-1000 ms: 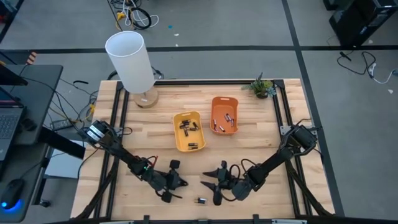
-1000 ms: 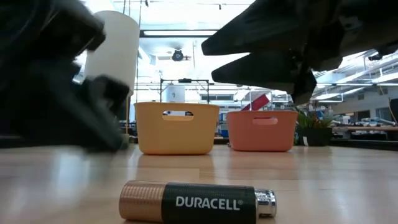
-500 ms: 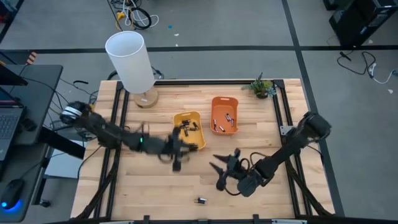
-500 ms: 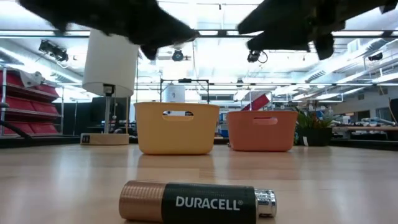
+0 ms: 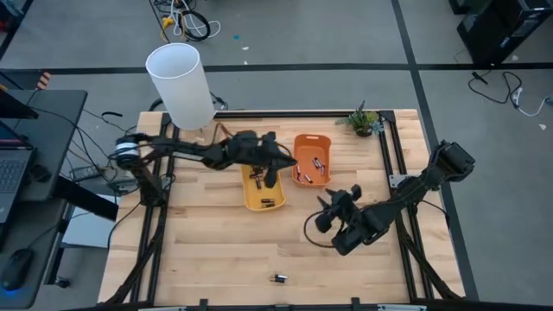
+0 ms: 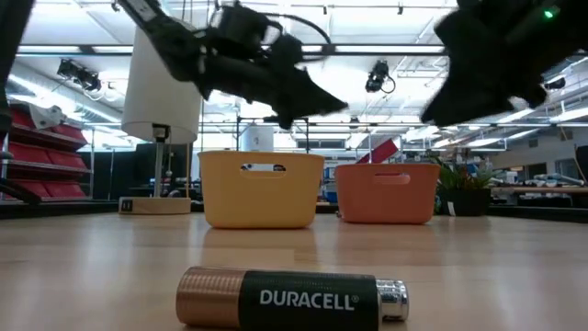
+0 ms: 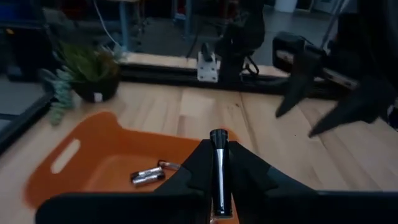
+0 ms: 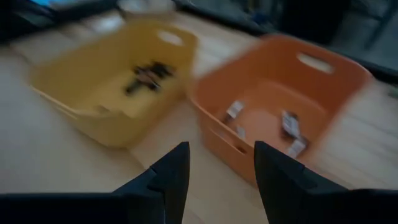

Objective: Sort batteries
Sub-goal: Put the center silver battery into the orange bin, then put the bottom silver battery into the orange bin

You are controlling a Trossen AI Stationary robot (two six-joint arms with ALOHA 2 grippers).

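Nearest the table's front edge, alone on the bare wood: one black-and-copper battery [image 6: 292, 298], well apart from both arms. Farther in, right gripper [image 5: 333, 210] in mid-air over open table, fingers [image 8: 166, 180] spread with nothing between them. Beyond that, yellow tray [image 5: 248, 194] with a few dark cells [image 5: 259, 178], and just beside it orange tray [image 5: 328, 142] with silvery cells [image 7: 148, 177]. Above the yellow tray's far end, near the orange tray: left gripper [image 5: 273, 165], clamped on a dark slim cell [image 7: 218, 168] standing on end between the jaws.

Step in hand, by the look of it: delivery of that dark cell. Next move calls for a drop into the orange tray with the silvery cells, then a return for the lone battery up front.

Hard to make out: probably a dark cell, though markings unreadable in the left wrist view. Exact count in either tray unclear from above.
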